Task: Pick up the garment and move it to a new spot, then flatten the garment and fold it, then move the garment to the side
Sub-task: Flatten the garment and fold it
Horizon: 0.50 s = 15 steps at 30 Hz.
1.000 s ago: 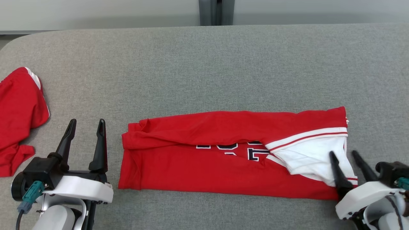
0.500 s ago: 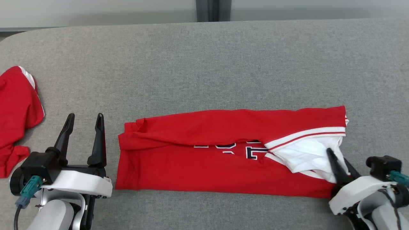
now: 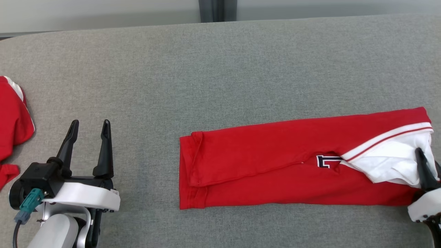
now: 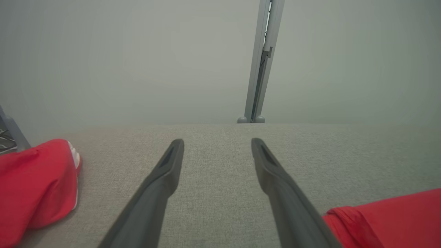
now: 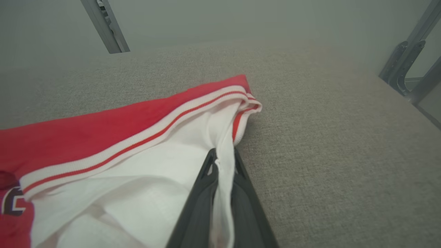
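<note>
Head view is showing a second red cloth (image 3: 13, 117) with white trim lying at the left edge of the frame, well apart from the garment (image 3: 275, 165). The left gripper (image 3: 90, 122) is sitting between them at the lower left, its jaws standing wide and grasping nothing. The garment, red with a white panel edged in stripes, is stretching as a long folded band from the centre to the right edge of the frame. The right gripper (image 3: 426, 159) is pinching its white end at the lower right; in the right wrist view, white fabric is running up between the clenched fingers (image 5: 203, 193). A grey fabric-covered table (image 3: 220, 69) is carrying everything, with a pale wall (image 3: 103, 13) and a grey metal post (image 3: 213, 10) rising behind it at the top of the frame. A dark, white-outlined letter (image 3: 325, 161) is peeking out from under the fold, too covered to read.
</note>
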Available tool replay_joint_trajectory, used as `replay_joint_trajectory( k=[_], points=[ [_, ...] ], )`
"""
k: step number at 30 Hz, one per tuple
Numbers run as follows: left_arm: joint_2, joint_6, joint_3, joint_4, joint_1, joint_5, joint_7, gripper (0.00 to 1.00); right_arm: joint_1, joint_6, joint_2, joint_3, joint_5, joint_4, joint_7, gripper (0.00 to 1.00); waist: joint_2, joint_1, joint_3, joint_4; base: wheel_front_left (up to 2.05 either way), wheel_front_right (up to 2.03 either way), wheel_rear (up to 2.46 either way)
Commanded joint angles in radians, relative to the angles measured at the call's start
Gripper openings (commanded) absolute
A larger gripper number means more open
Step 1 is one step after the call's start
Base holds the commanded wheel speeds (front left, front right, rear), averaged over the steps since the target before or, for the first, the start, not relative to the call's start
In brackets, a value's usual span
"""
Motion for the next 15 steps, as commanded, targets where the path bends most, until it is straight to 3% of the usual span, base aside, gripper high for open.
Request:
replay_joint_trajectory(
  k=[1, 4, 9, 15],
  points=[
    [0.007, -0.006, 0.005, 0.002, -0.014, 0.007, -0.003, 1.0, -0.005, -0.004, -0.001, 0.008, 0.007, -0.026, 0.004, 0.0, 0.0, 0.0, -0.003, -0.005, 0.0, 0.0, 0.0],
    [0.009, -0.005, 0.006, 0.001, -0.01, 0.005, -0.003, 1.0, -0.008, -0.003, 0.015, 0.041, -0.002, -0.112, 0.02, 0.0, 0.0, 0.0, -0.01, -0.011, 0.0, 0.0, 0.0],
    [0.011, -0.001, 0.005, -0.002, 0.004, 0.002, -0.002, 1.0, 0.006, -0.003, 0.055, 0.1, -0.031, -0.364, 0.077, 0.0, 0.0, 0.0, -0.023, -0.021, 0.0, 0.0, 0.0],
    [0.007, -0.006, -0.011, -0.004, -0.009, 0.005, 0.006, 1.0, 0.019, -0.003, 0.131, 0.24, -0.055, -0.613, 0.189, 0.0, 0.0, 0.0, -0.033, -0.01, 0.0, 0.0, 0.0]
  ],
)
